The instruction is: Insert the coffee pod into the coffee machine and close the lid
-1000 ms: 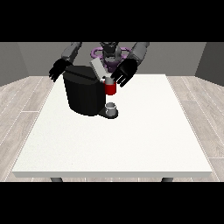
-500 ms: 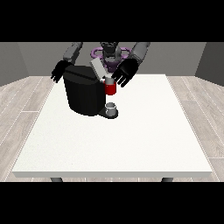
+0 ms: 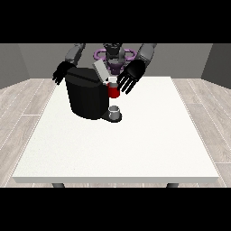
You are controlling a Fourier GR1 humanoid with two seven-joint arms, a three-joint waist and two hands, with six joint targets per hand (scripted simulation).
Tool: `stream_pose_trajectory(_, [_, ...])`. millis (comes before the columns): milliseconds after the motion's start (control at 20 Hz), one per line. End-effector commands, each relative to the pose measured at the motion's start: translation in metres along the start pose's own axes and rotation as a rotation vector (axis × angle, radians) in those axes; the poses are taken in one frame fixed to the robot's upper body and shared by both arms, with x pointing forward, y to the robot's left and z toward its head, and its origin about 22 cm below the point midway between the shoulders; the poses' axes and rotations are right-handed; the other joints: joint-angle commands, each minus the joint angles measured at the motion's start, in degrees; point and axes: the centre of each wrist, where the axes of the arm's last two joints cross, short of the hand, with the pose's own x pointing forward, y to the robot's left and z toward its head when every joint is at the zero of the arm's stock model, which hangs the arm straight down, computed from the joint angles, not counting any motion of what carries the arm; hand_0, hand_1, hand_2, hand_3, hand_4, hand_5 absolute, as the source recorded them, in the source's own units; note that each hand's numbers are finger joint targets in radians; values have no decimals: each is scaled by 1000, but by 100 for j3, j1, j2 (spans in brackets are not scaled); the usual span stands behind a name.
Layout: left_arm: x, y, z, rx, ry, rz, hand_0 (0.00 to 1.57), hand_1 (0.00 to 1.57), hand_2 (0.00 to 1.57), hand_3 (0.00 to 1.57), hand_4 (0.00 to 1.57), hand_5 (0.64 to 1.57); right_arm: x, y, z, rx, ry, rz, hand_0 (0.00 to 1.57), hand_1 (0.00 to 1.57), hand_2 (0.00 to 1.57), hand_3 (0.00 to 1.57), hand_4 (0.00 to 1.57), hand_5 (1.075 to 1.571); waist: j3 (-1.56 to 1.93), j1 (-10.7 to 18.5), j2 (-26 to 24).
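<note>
Pod [image 3: 113,80]: small, pale, seated in the red holder [image 3: 113,90] at the machine [image 3: 86,95] front.
Lid [image 3: 100,71]: raised, tilted.
Handling: pod likely light, rigid; lid best pressed on its upper face.
Hand at view's right [image 3: 130,76]: fingers spread, holding nothing, just beside pod.
Hand at view's left [image 3: 60,72]: fingers unclear.
Markings: none legible.

We see the coffee machine [image 3: 85,97] on the bench [image 3: 135,144], far side, left of centre — robot [image 3: 113,56] right behind it. Lid [image 3: 100,70] sticks up tilted from the machine's top, at the rear. Cup [image 3: 115,111] sits at the machine's base, on its right & toward the camera. Hand at the view's right [image 3: 130,77] is just right of the lid, above the cup; hand at the view's left [image 3: 60,73] is behind the machine's left edge, partly hidden.
</note>
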Motion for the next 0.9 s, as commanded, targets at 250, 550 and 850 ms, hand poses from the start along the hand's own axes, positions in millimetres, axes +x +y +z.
stream_pose_trajectory(250, [4, -30, -1, -97, 41, -34, 0, 0, 0, 0, 0, 1571, -16, -20, 8, -25, 67, 15, 0, 0, 0, 0, 378, 1571, -10, 91, -410])
stream_pose_trajectory(550, [24, -26, -9, -122, 13, -14, 0, 0, 0, 0, 0, 1571, -25, -26, 5, -49, 76, -13, 0, 0, 0, 0, 381, 1571, -7, 328, -585])
stream_pose_trajectory(850, [-6, -22, 5, -91, 18, 57, 0, 0, 0, 0, 0, 1571, -29, -19, 24, -35, 65, -23, 0, 0, 0, 0, 434, 1571, -11, 310, -758])
